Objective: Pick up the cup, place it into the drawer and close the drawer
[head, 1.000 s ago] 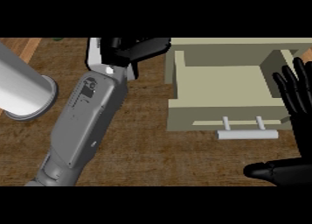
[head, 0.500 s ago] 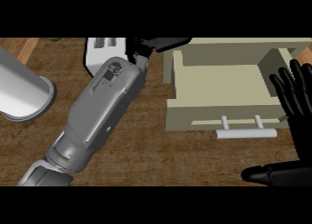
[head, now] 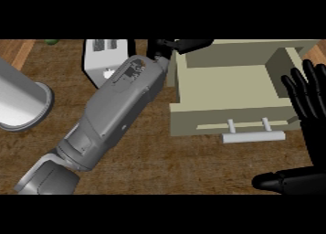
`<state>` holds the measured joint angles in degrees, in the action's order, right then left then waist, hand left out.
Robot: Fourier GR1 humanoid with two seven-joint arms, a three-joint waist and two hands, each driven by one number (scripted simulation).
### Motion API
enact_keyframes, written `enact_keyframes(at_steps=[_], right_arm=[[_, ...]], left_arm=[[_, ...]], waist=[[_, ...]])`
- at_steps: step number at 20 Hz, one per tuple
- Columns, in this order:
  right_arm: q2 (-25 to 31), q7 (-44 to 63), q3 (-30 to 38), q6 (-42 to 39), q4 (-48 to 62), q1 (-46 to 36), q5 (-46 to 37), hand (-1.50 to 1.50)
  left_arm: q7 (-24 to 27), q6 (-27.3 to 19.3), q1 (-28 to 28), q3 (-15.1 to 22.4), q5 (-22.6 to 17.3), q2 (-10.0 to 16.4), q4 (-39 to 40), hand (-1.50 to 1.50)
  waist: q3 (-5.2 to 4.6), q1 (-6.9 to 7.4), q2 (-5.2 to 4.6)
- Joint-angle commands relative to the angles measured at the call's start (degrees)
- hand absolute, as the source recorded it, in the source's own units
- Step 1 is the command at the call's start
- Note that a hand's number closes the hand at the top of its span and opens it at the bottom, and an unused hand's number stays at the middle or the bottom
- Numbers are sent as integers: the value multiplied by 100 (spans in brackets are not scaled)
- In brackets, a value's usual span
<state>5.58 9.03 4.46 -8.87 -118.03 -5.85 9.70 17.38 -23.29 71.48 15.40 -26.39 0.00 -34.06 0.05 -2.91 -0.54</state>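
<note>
While the cup itself could not be made out, the black left hand (head: pixel 182 45) sat at the far left corner of the open beige box-shaped drawer (head: pixel 212 121); whether it was closed could not be told. The black right hand (head: pixel 313 98) rested spread at the right. Such a cup was judged light, rigid and smooth, best grasped round its side wall.

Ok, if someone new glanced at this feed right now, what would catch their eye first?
The grey left forearm cuts diagonally across the wooden counter, its black left hand at the top by the back left corner of the open beige drawer. The right hand rests open, fingers up, at the right edge, and a big pale cylinder stands at the left.
</note>
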Motion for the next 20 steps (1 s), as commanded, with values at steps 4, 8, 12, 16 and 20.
enact_keyframes(at_steps=[4, 8, 12, 16, 20], right_arm=[[-32, 122, -63, 110, 92, -325, -53, -150], [-83, -266, -171, -76, 222, -117, -119, -150], [94, -207, -5, -227, 448, -391, 97, -150], [43, -137, 6, -162, 437, -406, 140, -150], [-8, -239, -81, -221, 377, -357, 157, -150]], left_arm=[[306, -244, 101, 922, -520, 0, 663, 150], [277, -225, 417, 1092, -739, 0, 922, 150], [192, -425, 250, 1651, -766, 0, 1045, 150], [57, -607, 268, 2075, -702, 2, 1080, -150], [102, -438, 525, 1934, -974, 5, 1150, -150]], waist=[[1, -149, -37], [4, -221, -63], [9, -343, -101], [8, -323, -78], [7, -327, -103]])
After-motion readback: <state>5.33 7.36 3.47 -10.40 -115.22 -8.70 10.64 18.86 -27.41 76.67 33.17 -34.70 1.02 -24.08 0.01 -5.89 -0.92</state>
